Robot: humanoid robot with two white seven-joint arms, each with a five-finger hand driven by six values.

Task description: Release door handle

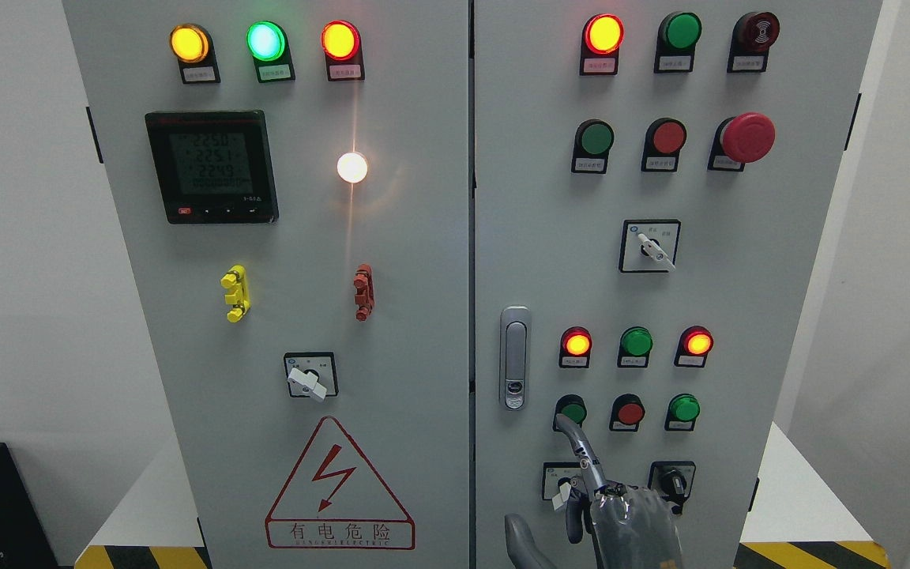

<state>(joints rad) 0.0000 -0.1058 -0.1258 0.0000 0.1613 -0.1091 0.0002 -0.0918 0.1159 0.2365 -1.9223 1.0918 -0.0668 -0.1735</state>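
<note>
Nearest the camera, a grey robot hand point(609, 506) rises from the bottom edge right of the middle; its arm is cut off, but it is the right hand. One finger point(573, 435) points up, the others are curled in, and it grips nothing. Up and to the left, apart from the hand, the slim silver door handle point(514, 357) sits flush on the right door of the grey electrical cabinet point(423, 237). A small white-tabbed switch point(562, 484) is partly hidden behind the fingers.
</note>
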